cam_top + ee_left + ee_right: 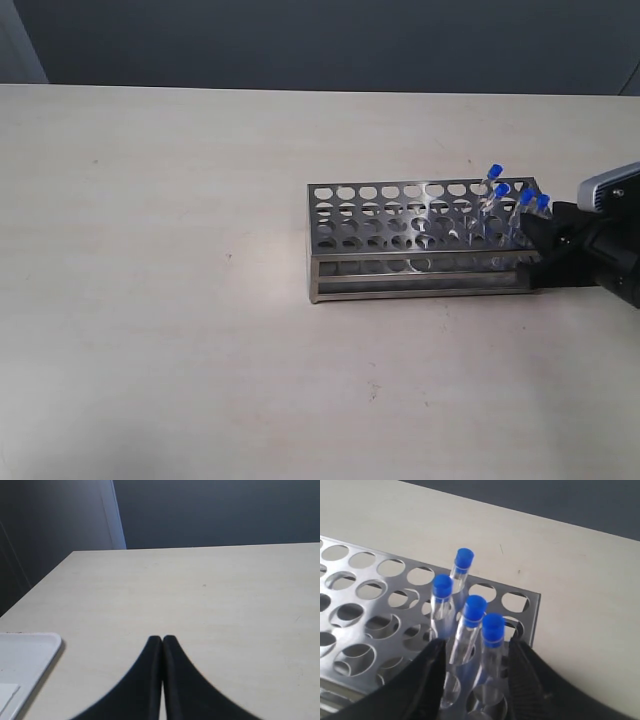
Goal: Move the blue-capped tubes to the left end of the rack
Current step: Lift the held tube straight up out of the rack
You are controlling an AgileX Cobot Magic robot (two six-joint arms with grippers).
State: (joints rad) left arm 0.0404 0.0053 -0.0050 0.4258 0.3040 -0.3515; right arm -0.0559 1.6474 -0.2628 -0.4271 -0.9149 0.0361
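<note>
The shiny steel rack (400, 235) stands right of the table's middle. All the blue-capped tubes lean in holes at its right end: two farther ones (494, 172) (501, 190) and two nearer the arm (526, 198) (543, 203). My right gripper (548, 235) is at that end. In the right wrist view it (477, 647) is open, its black fingers (427, 675) standing either side of the two nearest tubes (474, 606) (493, 623); the other two (442, 586) (464, 558) rise beyond. Whether a finger touches a tube is unclear. My left gripper (162, 639) is shut on nothing above bare table, outside the exterior view.
The rack's holes (365, 580) to the left of the tubes hold nothing. A white tray corner (25, 655) lies beside the left gripper. Dark wall runs behind the table's far edge (300, 88).
</note>
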